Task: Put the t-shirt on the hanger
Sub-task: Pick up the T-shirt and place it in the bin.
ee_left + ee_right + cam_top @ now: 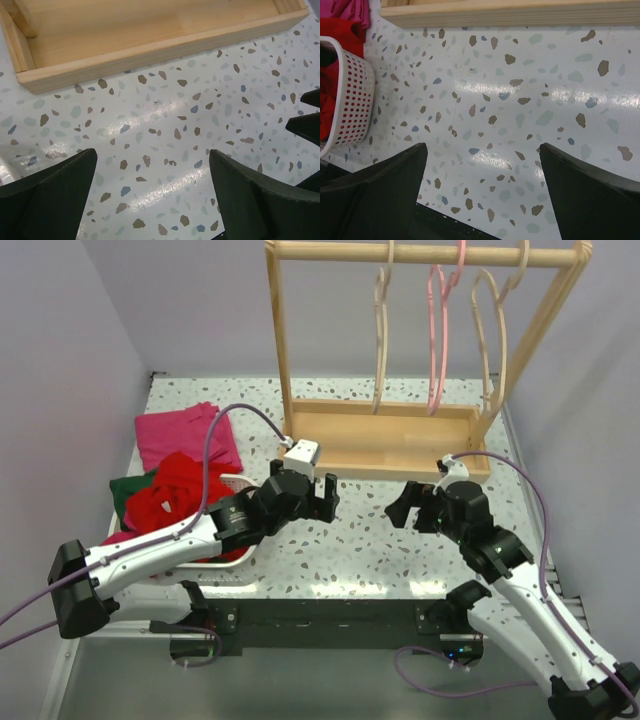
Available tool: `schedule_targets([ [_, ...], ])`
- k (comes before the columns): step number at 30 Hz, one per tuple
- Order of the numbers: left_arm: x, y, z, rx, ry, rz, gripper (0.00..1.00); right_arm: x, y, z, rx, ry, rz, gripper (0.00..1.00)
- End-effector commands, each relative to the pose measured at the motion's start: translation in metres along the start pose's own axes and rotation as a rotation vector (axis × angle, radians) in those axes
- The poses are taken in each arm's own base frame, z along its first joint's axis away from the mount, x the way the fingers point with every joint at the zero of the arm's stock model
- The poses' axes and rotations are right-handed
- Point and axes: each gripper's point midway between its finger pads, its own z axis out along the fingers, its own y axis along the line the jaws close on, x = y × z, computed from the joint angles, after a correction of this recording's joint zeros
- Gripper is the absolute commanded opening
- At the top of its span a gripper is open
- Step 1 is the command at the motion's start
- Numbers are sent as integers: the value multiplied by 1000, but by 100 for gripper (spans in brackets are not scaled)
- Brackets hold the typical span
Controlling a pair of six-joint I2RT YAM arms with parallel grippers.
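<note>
- Left gripper [322,502]: well above the speckled table [360,550], just in front of the rack's tray. Fingers [50,197] are spread wide with nothing between them.
- Right gripper [408,508]: also well above the table, facing the left one across a small gap. Fingers [592,192] are spread wide and empty.
- White basket [238,540]: on the table's left side, under the left arm.
- Red t-shirt [165,495]: bunched up in the basket, not touched by either gripper.
- Dark green garment [122,490]: peeks out at the shirt's left edge.
- Magenta garment [180,435]: lies on the table behind the basket.
- Wooden rack tray [380,440]: behind both grippers, holding nothing.
- Top rail [420,254]: carries the left wooden hanger [381,340], the pink hanger [436,335] and the right wooden hanger [492,335]. All three are bare and well apart from the shirt.
</note>
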Motion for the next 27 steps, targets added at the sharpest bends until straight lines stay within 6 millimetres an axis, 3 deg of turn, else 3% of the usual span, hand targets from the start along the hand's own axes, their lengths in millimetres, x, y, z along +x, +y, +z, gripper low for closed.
schedule_targets([
  [1,-15,16,-7,-120,-13,-32,100,-21,14,-8,-44,-53,-38,99],
  [8,-24,38,-21,-208,-65,-97,100,-15,15,-7,-55,-18,-48,99],
  [11,-28,60,-24,-309,-71,-143,100,-11,14,-7,-51,0,-52,99],
  [14,-30,106,-30,-458,-56,-227,97,-9,13,-8,-43,24,-68,99],
  [15,-34,130,-35,-521,-65,-267,95,-8,13,-8,-42,27,-70,99],
  [20,-52,184,-59,-664,-141,-352,89,-3,13,-3,-60,34,-65,99],
  [21,-54,202,-67,-722,-154,-380,88,-1,13,-1,-60,41,-65,99],
  [27,-52,244,-104,-898,-196,-450,80,4,14,2,-64,80,-76,99],
])
